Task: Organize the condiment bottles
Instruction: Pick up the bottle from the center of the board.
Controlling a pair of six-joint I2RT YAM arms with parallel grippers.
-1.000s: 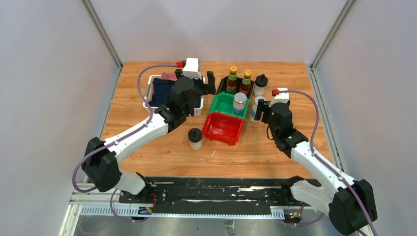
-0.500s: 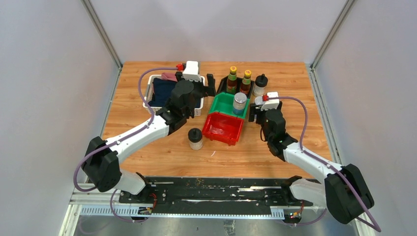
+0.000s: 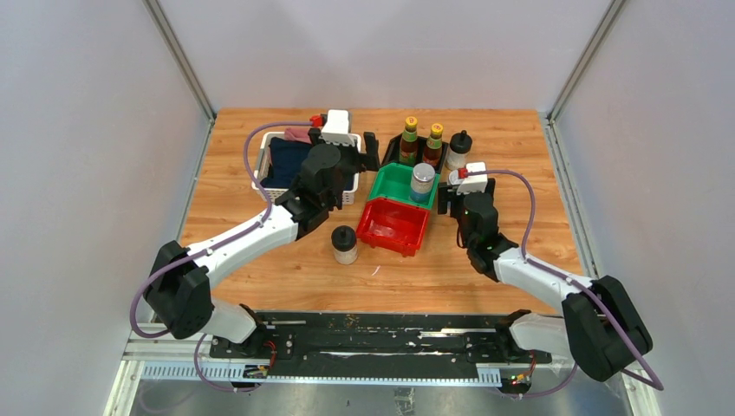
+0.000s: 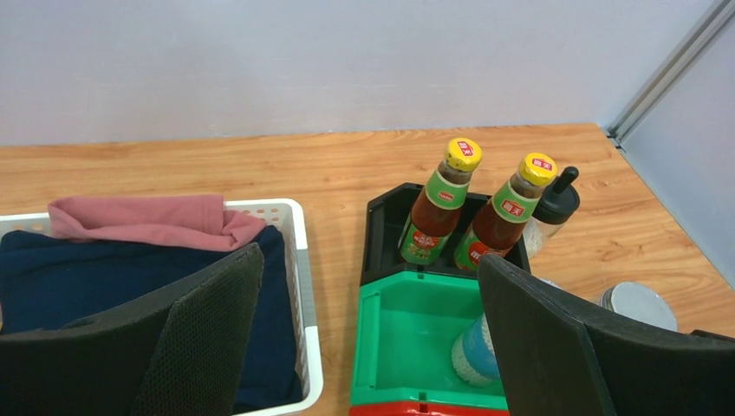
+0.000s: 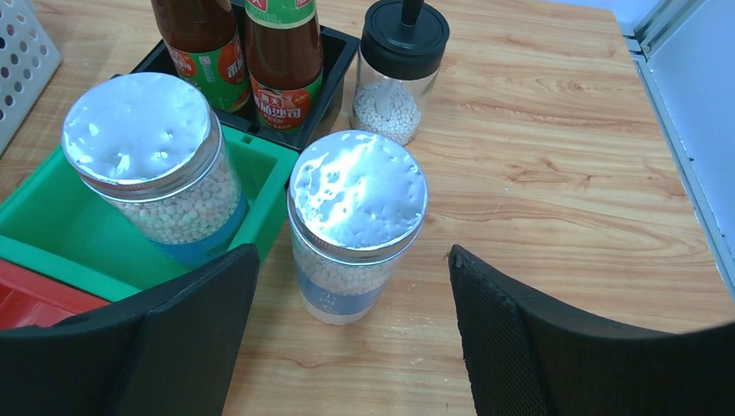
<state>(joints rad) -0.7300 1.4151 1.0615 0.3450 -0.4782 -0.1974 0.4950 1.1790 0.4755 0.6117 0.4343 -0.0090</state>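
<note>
Two yellow-capped sauce bottles point(image 3: 409, 139) point(image 4: 442, 204) stand in the black bin point(image 3: 392, 152). A black-lidded jar point(image 3: 458, 150) point(image 5: 399, 74) stands on the table just right of that bin. One silver-lidded shaker point(image 3: 422, 180) point(image 5: 156, 165) sits in the green bin point(image 3: 390, 180). The other shaker point(image 5: 355, 221) stands on the wood beside that bin, between the tips of my open right gripper point(image 5: 351, 269) point(image 3: 454, 196), with gaps on both sides. A second black-lidded jar point(image 3: 344, 244) stands alone near the front. My left gripper point(image 4: 368, 347) point(image 3: 364, 156) hovers open and empty over the gap between the basket and the bins.
The red bin point(image 3: 394, 227) lies empty in front of the green one. A white basket point(image 3: 260, 178) point(image 4: 299, 260) of dark blue and pink cloth stands at the back left. Bare wood lies to the right of the shaker and along the table's front.
My right gripper has swung left and forward, closing in around the shaker on the table, and its jaws have spread wider. The left arm has barely moved.
</note>
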